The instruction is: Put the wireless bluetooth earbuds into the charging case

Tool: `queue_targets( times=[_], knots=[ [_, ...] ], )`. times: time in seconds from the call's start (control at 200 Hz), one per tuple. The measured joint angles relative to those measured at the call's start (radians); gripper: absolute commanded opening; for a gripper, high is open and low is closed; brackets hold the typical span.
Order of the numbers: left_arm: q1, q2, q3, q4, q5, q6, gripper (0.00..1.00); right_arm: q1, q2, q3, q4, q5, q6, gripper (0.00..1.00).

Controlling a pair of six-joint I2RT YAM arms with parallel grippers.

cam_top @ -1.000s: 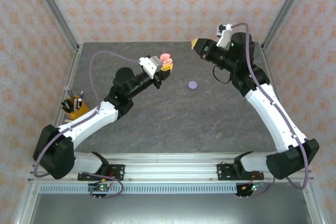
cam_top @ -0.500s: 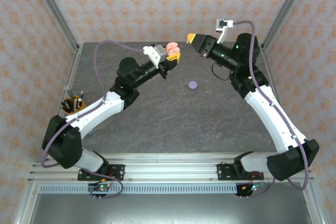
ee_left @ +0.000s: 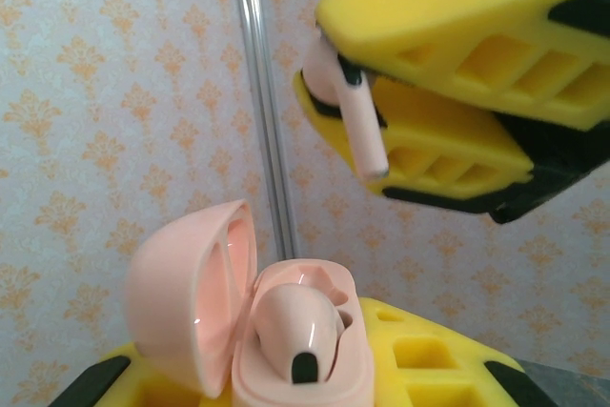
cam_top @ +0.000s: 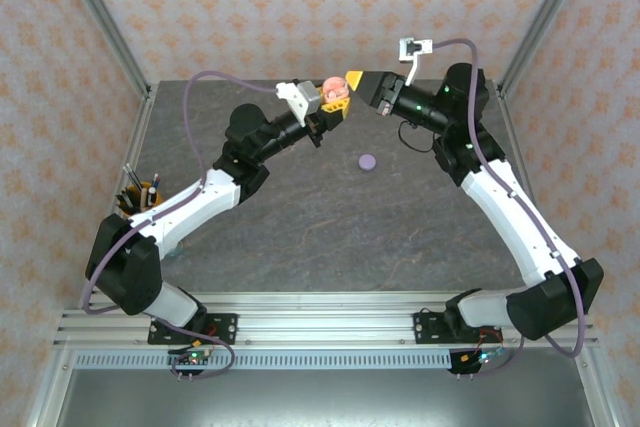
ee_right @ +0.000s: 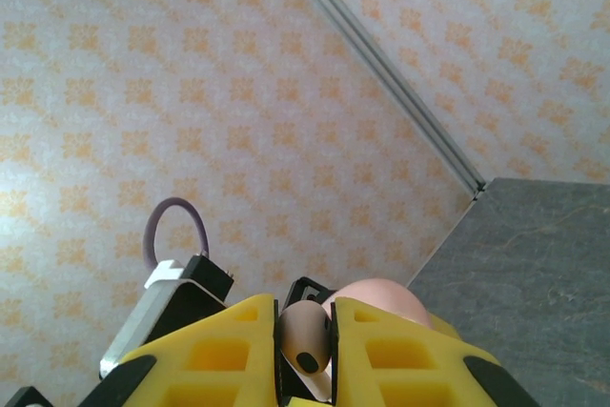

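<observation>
Yellow-padded right gripper clenches a pale pink earbud, stem aimed down toward the open pink case. The left gripper grips that case and lifts it to meet the bud, free socket offered. Left wrist view reveals a seated bud already inside. Overhead adds a lilac disc, probably another case, lying on the table.

My right gripper is clamped on a pale pink earbud, pinched between the yellow fingers with its dark spot facing the lens. Just behind the tips is the rounded shell of a pale pink case, with a black-and-white bracket and a looped purple cable to its left. Background: patterned wallpaper, metal frame post, grey tabletop lower right.
</observation>
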Motion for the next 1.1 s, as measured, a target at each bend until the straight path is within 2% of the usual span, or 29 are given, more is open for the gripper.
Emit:
queue_targets(
  times=[0.255,1.101],
  knots=[
    [0.000,0.002,0.006,0.000,0.025,0.000,0.00,0.010,0.014,0.000,-0.011,-0.034,-0.023,0.18],
    [0.000,0.002,0.006,-0.021,0.040,0.002,0.00,0.010,0.012,0.000,-0.078,0.000,-0.095,0.17]
  ],
)
